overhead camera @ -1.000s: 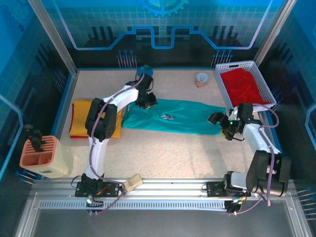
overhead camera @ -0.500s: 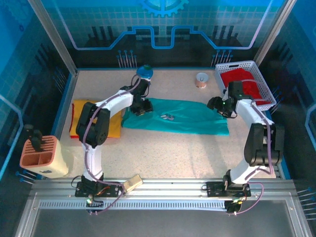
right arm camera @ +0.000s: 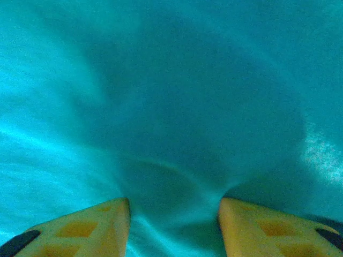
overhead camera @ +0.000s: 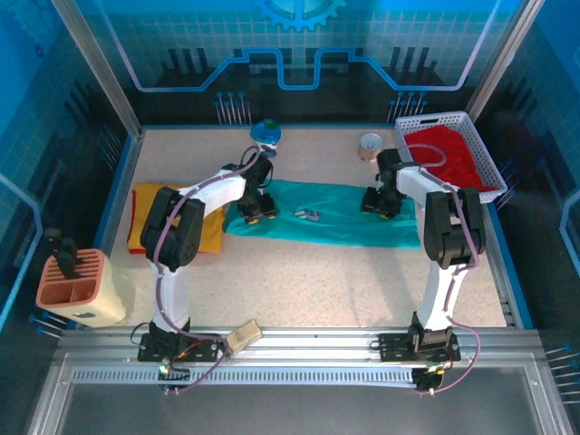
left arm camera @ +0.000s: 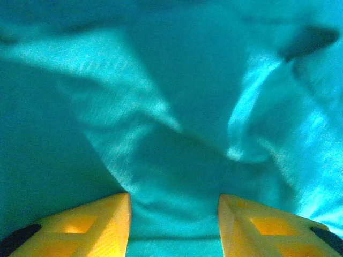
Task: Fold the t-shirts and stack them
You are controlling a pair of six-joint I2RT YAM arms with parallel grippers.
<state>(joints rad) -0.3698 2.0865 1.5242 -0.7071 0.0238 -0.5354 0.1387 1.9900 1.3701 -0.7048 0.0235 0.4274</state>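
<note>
white slotted basket [overhead camera: 433, 118] at far right of speckled worktop [overhead camera: 317, 281], small tape roll [overhead camera: 370, 145] just left of it, blue round object [overhead camera: 266, 131] at far edge, peach holder [overhead camera: 77, 290] off left side, tan block [overhead camera: 243, 336] on near rail

Our left arm [overhead camera: 213, 188] rises from its base at the near left edge, bends at a dark elbow joint, and stretches away and to the right. Its wrist tips down, so the left gripper [overhead camera: 256, 208] points at the surface. Our right arm [overhead camera: 441, 272] stands taller from its own base, folds over at the top, and reaches left, with the right gripper [overhead camera: 376, 201] also turned down. The two grippers sit well apart, facing each other across the middle. In the wrist views, the left gripper [left arm camera: 173, 199] has its yellow fingers [left arm camera: 102, 225] about half open. The right gripper [right arm camera: 173, 201] is parted just as far.
</note>
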